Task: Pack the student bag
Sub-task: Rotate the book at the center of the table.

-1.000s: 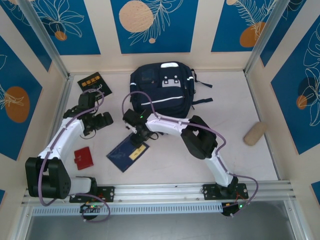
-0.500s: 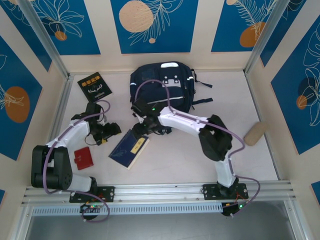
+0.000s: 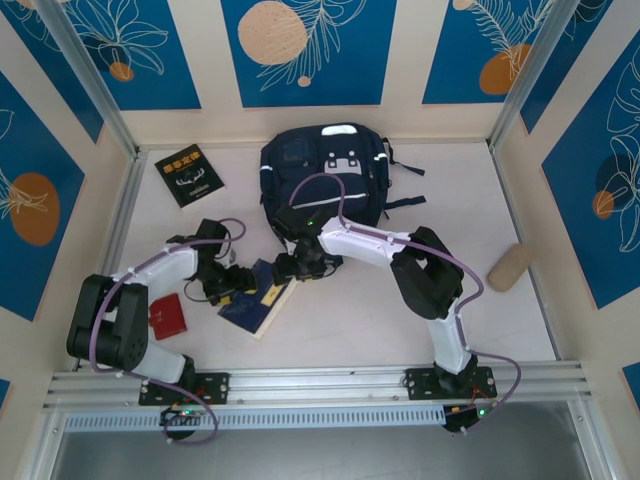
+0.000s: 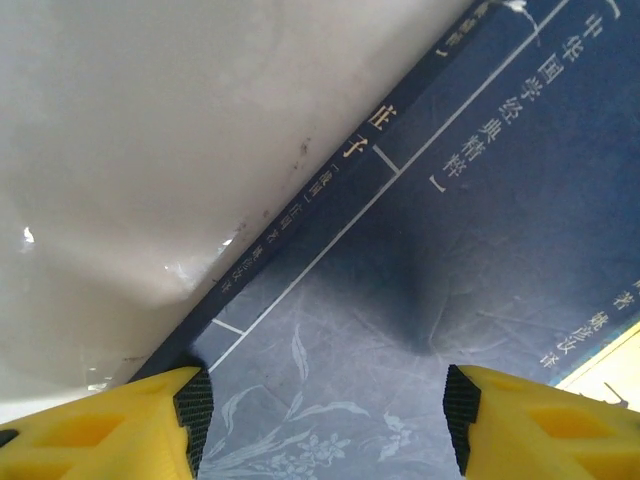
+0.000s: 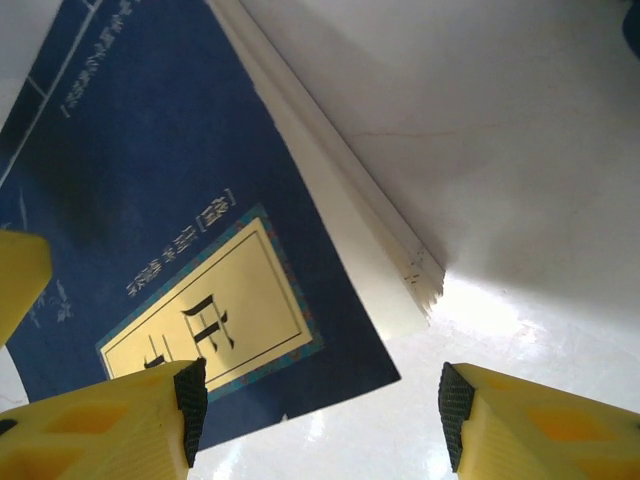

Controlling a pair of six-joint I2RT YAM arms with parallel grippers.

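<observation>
Top external: navy student bag (image 3: 300, 160), white stripe, pale patches, apparently flat.

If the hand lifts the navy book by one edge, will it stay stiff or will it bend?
Probably it bends: the navy book looks thin, with a slim stack of pages. It lies flat on the glossy table, so it may slide when pushed. It is likely light.
</observation>
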